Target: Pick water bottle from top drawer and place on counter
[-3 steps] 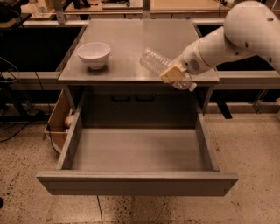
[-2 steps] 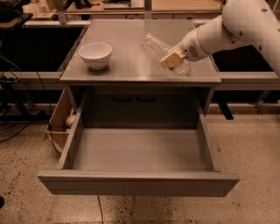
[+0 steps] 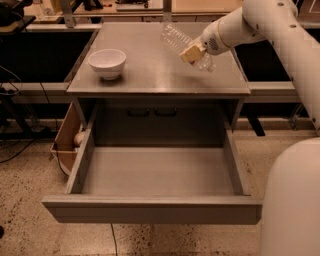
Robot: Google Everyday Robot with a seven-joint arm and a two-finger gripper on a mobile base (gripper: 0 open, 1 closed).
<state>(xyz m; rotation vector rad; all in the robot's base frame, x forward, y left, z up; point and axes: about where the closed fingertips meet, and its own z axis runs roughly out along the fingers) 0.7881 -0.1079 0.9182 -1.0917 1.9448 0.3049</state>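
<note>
My gripper (image 3: 194, 53) is shut on the clear ribbed water bottle (image 3: 178, 39) and holds it tilted above the right half of the grey counter (image 3: 150, 75), its far end pointing up and to the left. The white arm comes in from the upper right. The top drawer (image 3: 150, 207) is pulled fully out below the counter and nothing lies on its floor.
A white round bowl (image 3: 107, 62) stands on the left of the counter. A brown cardboard box (image 3: 65, 142) sits on the floor to the left of the cabinet. Pale wooden workbenches (image 3: 145, 6) run along the back. The robot's white body (image 3: 292, 200) fills the lower right.
The gripper has carried the bottle up and back, from just over the counter's front right edge to above its right half. The drawer and bowl have not moved.
</note>
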